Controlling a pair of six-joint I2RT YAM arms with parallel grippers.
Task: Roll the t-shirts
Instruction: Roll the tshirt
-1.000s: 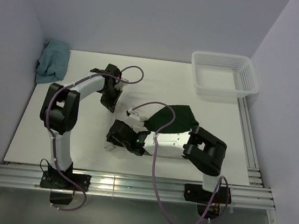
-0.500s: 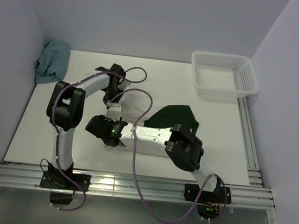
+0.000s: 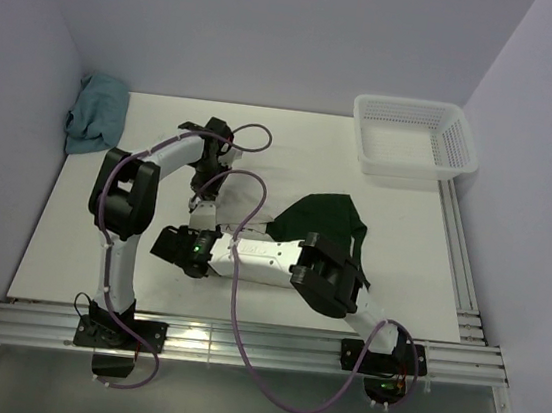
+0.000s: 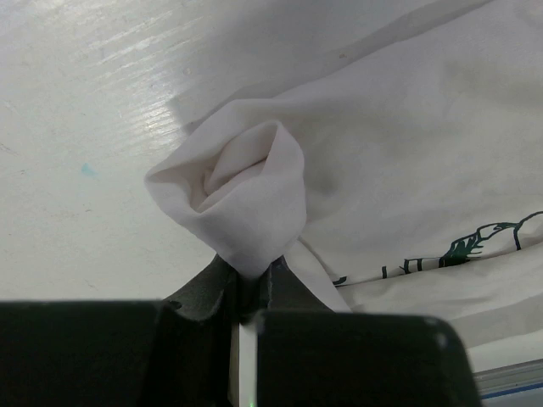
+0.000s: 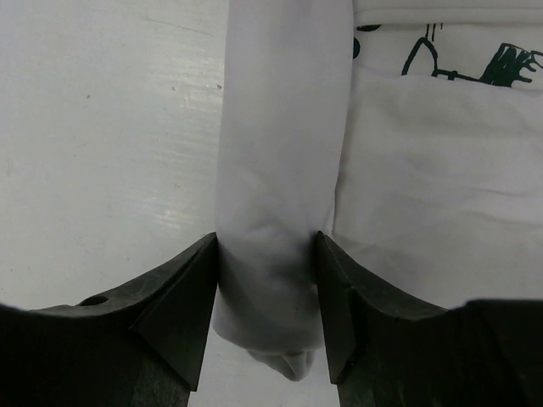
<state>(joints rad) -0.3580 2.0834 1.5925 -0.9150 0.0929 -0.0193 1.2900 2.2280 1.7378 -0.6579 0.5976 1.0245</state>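
White table point(image 3: 71, 232), with pale walls on three sides. The t-shirt point(image 3: 327, 216) lies on it, near the middle and a bit to the right. From above, its dark green sleeve shows just behind the right arm. The rest of it is white like the table and hard to pick out from up there. The right arm lies low across it.

The left gripper point(image 4: 249, 284) is pinched tight on a bunched fold of the white cloth. The fold puffs up in front of its fingers. Beside it the shirt lies flat, with a bit of dark print showing.

The right gripper point(image 5: 267, 254) has its jaws wide. A rolled part of the t-shirt sits between them, and both fingers touch its sides. The end of the roll pokes out toward the camera. More dark print lies just right of the roll.

A blue cloth point(image 3: 98, 114) sits in the far left corner. A white basket point(image 3: 415, 138) stands in the far right corner, well apart from the t-shirt.
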